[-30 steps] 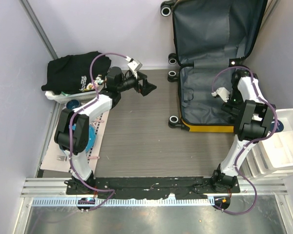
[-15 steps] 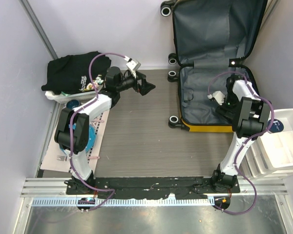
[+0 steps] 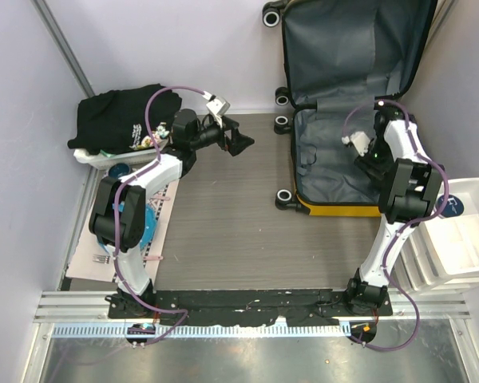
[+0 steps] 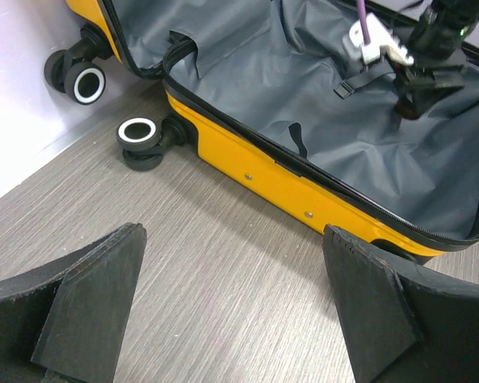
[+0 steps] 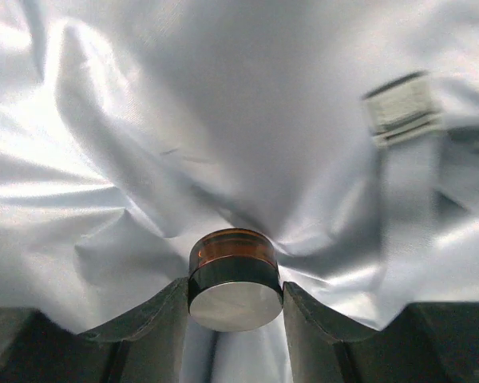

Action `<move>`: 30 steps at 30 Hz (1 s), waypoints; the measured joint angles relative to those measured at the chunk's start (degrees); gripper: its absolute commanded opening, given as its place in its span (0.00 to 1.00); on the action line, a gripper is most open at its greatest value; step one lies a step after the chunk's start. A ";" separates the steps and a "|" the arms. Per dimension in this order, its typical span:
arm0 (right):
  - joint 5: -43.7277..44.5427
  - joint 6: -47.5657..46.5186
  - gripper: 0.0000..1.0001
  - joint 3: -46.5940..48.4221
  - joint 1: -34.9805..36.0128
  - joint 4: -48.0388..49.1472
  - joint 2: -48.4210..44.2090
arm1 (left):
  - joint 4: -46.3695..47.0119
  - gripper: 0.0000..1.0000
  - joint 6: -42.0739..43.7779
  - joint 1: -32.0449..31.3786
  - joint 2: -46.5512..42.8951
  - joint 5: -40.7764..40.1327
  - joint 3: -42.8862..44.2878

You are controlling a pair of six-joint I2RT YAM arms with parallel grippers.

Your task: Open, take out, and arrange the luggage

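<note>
The yellow luggage (image 3: 339,210) lies open at the back right, its lid leaning on the wall, dark grey lining (image 3: 327,159) showing. It also shows in the left wrist view (image 4: 271,171). My right gripper (image 3: 366,166) is inside the lower half, shut on a small amber jar with a black lid (image 5: 235,278) held over the lining (image 5: 223,120). My left gripper (image 3: 241,144) is open and empty above the wooden table, left of the luggage; its fingers (image 4: 88,303) frame bare table.
A black garment (image 3: 124,116) lies on a white basket at the back left. A blue plate (image 3: 140,223) and papers lie by the left arm. White drawer bins (image 3: 463,235) stand at the right. Suitcase wheels (image 3: 284,121) jut out leftward.
My right gripper has moved inside the luggage, shifting slightly toward the back of the lower half. The left arm has stayed almost still.
</note>
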 measured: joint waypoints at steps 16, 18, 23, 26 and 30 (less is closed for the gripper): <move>-6.29 14.05 0.17 31.71 6.43 -6.08 14.23 | 0.92 0.96 -1.05 0.00 0.09 0.87 -0.11; -6.47 15.37 0.17 33.20 7.04 -6.82 16.46 | 0.90 0.96 -0.94 0.02 0.09 0.87 -0.37; -5.97 16.61 0.17 33.90 7.98 -8.81 15.41 | 0.72 0.95 -0.87 0.02 0.09 1.44 -0.90; -5.05 17.22 0.16 32.85 8.02 -8.81 11.47 | 0.70 0.95 -1.01 0.00 0.07 2.21 -0.90; -1.95 19.63 0.17 25.27 8.07 -8.66 -1.27 | 0.63 0.95 -1.03 -0.26 -0.17 3.02 -1.11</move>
